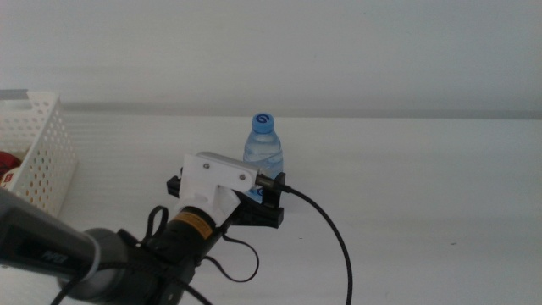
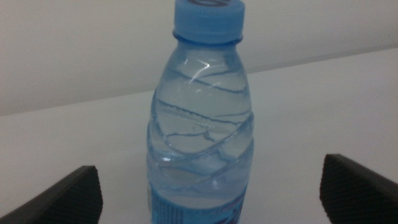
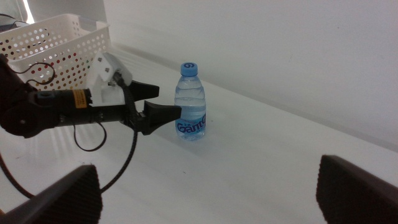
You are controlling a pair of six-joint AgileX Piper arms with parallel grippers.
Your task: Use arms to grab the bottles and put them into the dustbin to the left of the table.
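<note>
A small clear water bottle with a blue cap stands upright on the white table. My left gripper reaches in from the lower left and is open. In the left wrist view the bottle stands centred just ahead of the left gripper, untouched. From the right wrist view, the left gripper has its tips right beside the bottle. The white perforated dustbin sits at the far left, with something red inside. My right gripper waits open, well back from the bottle.
The left arm's thick black cable loops over the table in front of the bottle. The dustbin stands behind the left arm. A pale wall closes off the table's far edge.
</note>
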